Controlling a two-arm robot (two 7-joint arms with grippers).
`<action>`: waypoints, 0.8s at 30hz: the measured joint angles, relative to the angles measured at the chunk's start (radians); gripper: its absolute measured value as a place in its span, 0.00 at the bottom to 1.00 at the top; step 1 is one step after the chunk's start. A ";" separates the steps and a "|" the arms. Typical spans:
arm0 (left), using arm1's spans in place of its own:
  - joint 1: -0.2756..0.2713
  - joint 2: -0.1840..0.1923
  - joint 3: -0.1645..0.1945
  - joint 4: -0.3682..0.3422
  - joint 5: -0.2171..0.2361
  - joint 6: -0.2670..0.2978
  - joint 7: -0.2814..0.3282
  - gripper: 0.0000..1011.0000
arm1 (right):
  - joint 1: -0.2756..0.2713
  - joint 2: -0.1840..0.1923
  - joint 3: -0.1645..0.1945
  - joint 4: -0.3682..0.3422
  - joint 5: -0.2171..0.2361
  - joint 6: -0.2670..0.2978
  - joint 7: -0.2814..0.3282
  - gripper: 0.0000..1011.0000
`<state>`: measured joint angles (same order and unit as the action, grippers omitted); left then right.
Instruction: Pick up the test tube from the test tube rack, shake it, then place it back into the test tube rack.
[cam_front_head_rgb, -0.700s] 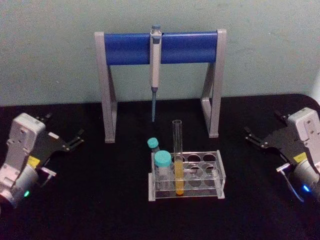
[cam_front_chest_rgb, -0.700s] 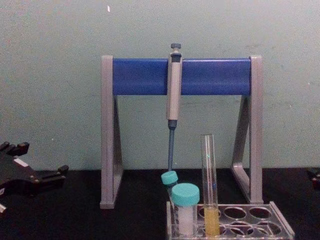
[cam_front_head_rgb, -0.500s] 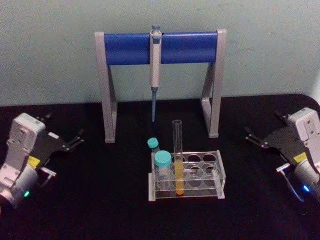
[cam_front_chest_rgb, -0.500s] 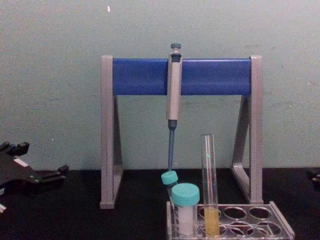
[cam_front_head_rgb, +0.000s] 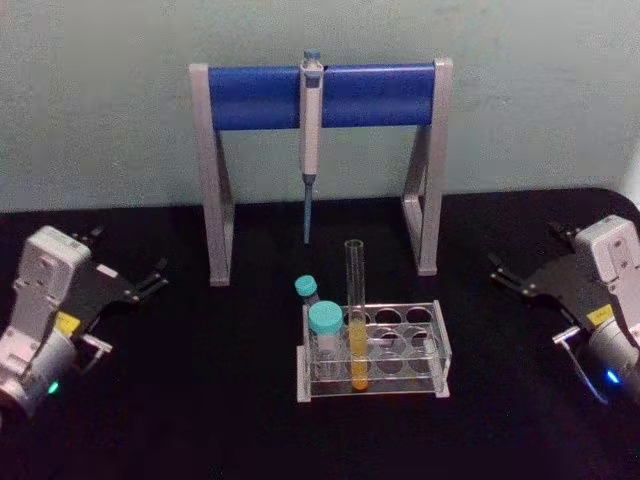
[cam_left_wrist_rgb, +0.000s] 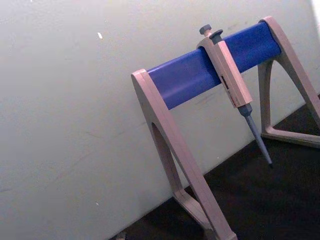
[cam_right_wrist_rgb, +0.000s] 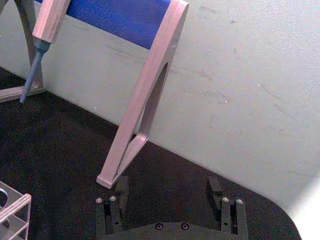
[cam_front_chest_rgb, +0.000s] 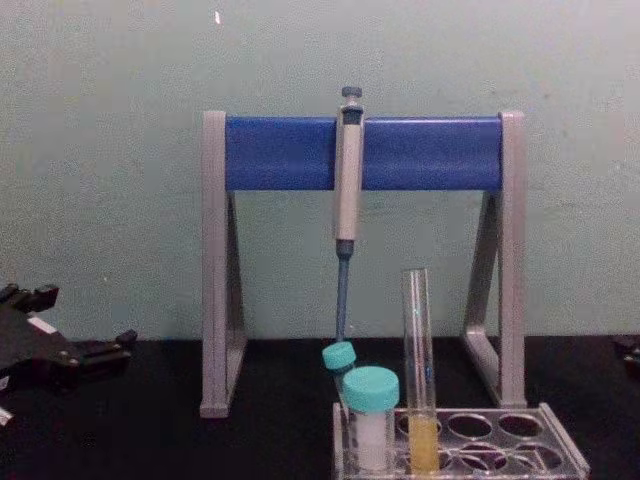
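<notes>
I read the test tube (cam_front_head_rgb: 354, 300) as upright in a front hole of the test tube rack (cam_front_head_rgb: 438, 345), mid-counter (cam_front_head_rgb: 200, 400). Its long axis is vertical and its open top stands well clear of the rack, with the yellow liquid low inside. Both arms sit out to the sides, well apart from the rack.

The left gripper (cam_front_head_rgb: 128, 252) has its fingers spread and points inward toward the middle. The right gripper (cam_front_head_rgb: 527, 250) mirrors it. Its 2 fingers (cam_right_wrist_rgb: 112, 207) are plainly apart in the right wrist view, and nothing is held.

The relation that matters is the tube's neighbours. The 2 teal-capped tubes (cam_front_head_rgb: 324, 322) stand just beside it on its left, between it and the left gripper. The holes on its right are empty.

So I judge the right arm nearer and less obstructed. It should come in level from the right, fingers either side of the bare glass above the rack, then lift straight up.
</notes>
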<state>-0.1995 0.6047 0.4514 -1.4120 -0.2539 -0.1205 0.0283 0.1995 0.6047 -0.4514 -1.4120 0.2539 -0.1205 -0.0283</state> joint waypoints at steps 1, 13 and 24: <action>0.000 0.000 0.000 0.000 0.000 0.000 0.000 0.99 | 0.000 0.000 0.000 0.000 0.000 0.000 0.000 0.99; 0.000 0.000 0.000 0.000 0.000 0.000 0.000 0.99 | 0.000 0.000 0.000 0.000 0.000 0.000 0.000 0.99; 0.000 0.000 0.000 0.000 0.000 0.000 0.000 0.99 | 0.000 0.000 0.000 0.000 0.000 0.000 0.000 0.99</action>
<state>-0.1994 0.6047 0.4514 -1.4119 -0.2539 -0.1205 0.0283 0.1995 0.6047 -0.4514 -1.4120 0.2539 -0.1205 -0.0283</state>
